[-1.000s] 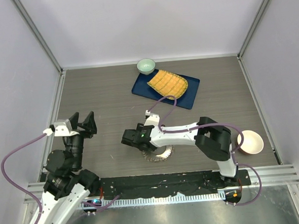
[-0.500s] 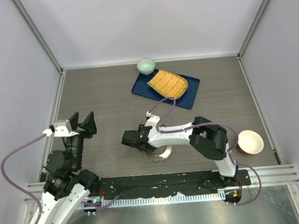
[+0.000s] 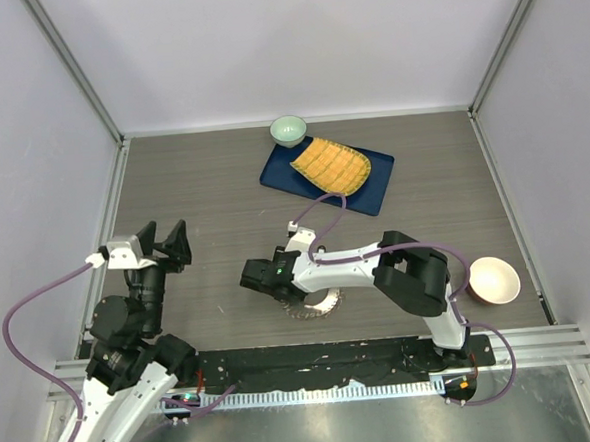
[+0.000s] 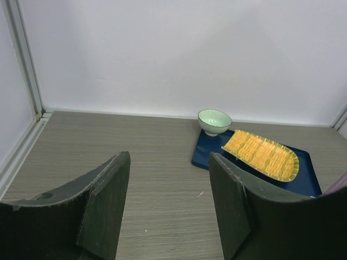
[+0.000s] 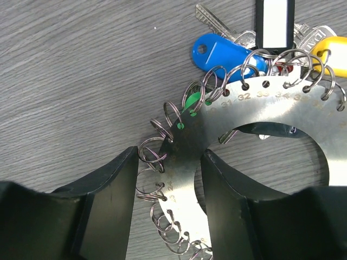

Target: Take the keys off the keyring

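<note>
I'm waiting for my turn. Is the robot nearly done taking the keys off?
Not nearly. Done: nothing yet that I can see. In hand: the right gripper straddles the keyring, jaws open. To do: the keys, like the blue one, hang on it; the left gripper is empty.

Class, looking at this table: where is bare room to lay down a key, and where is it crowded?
Bare: between left gripper and blue tray; between tray and cream bowl. Crowded: around the keyring straddled by the right gripper.
</note>
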You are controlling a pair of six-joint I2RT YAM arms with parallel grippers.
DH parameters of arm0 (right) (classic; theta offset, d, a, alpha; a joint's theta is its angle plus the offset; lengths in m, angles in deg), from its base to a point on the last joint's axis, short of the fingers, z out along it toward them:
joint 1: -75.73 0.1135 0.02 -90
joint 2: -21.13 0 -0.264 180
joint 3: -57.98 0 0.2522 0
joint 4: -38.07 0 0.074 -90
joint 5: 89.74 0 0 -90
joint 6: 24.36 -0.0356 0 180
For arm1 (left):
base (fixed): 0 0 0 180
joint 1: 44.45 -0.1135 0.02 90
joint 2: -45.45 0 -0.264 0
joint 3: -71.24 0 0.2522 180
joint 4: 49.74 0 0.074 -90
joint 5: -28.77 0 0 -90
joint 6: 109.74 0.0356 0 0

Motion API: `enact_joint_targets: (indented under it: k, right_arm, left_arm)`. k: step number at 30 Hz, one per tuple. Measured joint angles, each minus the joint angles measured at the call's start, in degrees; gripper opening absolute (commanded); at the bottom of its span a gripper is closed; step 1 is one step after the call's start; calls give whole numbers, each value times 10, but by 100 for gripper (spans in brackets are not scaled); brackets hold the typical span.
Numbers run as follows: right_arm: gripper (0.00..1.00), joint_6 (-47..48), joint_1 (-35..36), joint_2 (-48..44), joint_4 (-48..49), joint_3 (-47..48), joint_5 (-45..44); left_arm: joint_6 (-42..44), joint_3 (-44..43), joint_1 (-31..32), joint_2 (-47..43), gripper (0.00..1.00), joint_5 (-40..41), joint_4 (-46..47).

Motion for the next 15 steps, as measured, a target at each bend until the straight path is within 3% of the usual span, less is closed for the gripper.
enact_joint_targets:
  k: [15]
  right_arm:
    - [59, 36, -1, 3, 7, 2, -2]
  left_arm:
    - [-2, 1, 0, 7, 63, -12, 0]
